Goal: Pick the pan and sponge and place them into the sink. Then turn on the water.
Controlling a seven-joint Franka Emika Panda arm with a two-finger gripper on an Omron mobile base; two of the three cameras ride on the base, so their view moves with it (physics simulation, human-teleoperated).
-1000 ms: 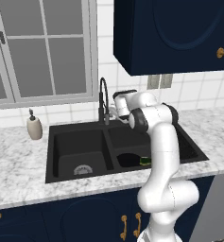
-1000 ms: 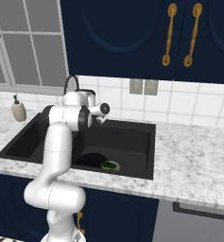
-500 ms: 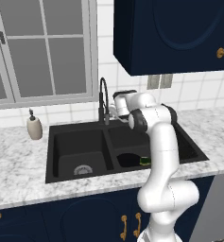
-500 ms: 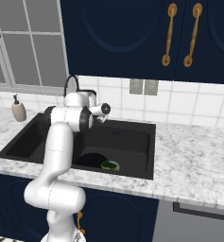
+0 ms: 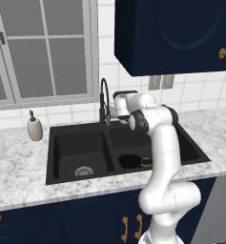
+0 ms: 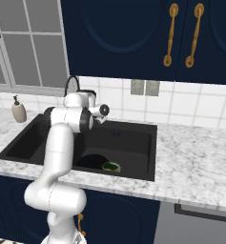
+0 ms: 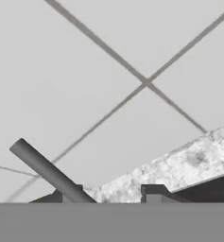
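Observation:
The black double-basin sink [image 5: 81,138] [image 6: 138,131] holds the black pan [image 5: 129,161] [image 6: 91,162] in its right basin. The green sponge [image 5: 147,162] [image 6: 111,167] lies at the pan's right edge. My gripper [image 5: 110,114] [image 7: 112,194] is up at the back of the sink, right beside the base of the black gooseneck faucet [image 5: 104,97] [image 6: 71,83]. In the hand view its fingertips [image 7: 153,193] stand apart with nothing between them. A grey faucet lever [image 7: 42,168] slants down to the left fingertip. Water is out of view.
A beige soap dispenser [image 5: 35,128] [image 6: 19,110] stands on the marble counter [image 5: 19,171] [image 6: 195,162] left of the sink. A white tile wall [image 7: 108,71] is close in front of the hand. Dark cabinets hang above.
The jaws have narrowed a good deal over the last second. The arm has stayed almost still by the faucet; pan and sponge have not moved.

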